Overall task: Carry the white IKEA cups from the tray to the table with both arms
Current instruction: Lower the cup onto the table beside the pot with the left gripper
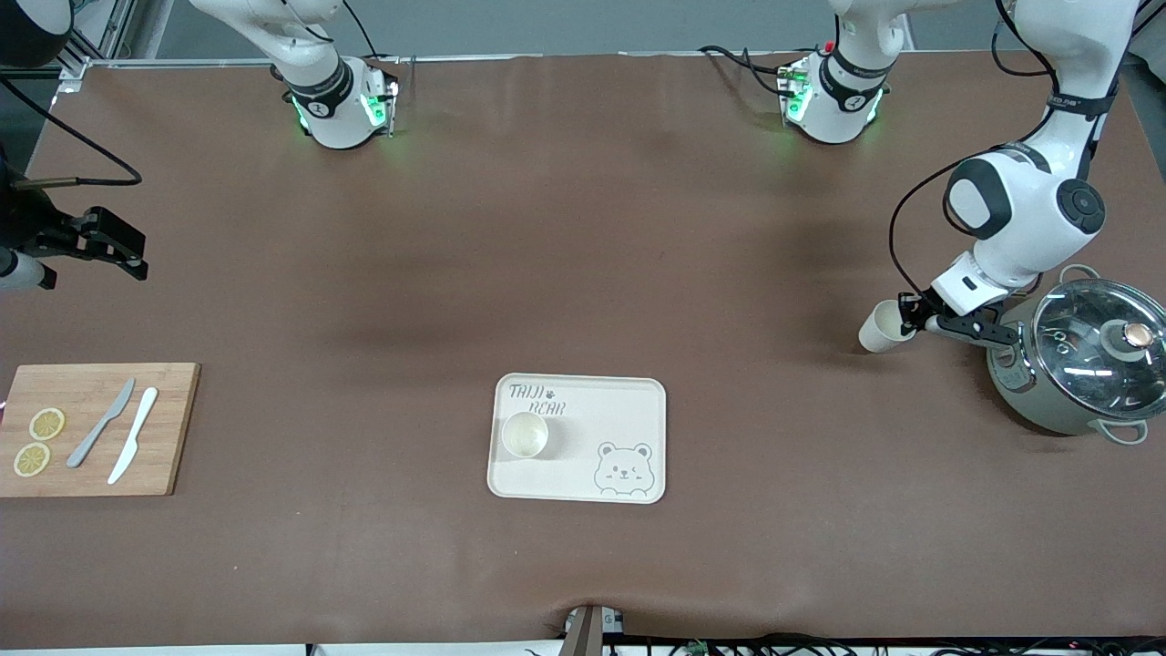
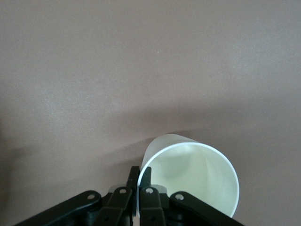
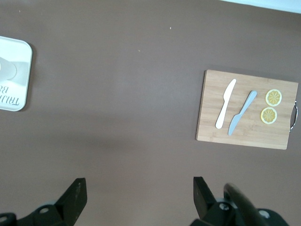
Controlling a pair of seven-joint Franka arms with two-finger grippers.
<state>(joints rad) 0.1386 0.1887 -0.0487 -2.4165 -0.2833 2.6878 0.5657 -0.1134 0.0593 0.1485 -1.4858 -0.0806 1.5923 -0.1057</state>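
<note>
One white cup stands upright on the bear tray near the table's middle. My left gripper is shut on the rim of the second white cup, holding it tilted just above the table beside the pot. In the left wrist view the fingers pinch the wall of the cup, one inside and one outside, and its mouth faces the camera. My right gripper is open and empty, up in the air at the right arm's end of the table; the right wrist view shows bare table between its fingers.
A grey-green pot with a glass lid stands close beside the left gripper at the left arm's end. A wooden cutting board with two knives and lemon slices lies at the right arm's end and shows in the right wrist view.
</note>
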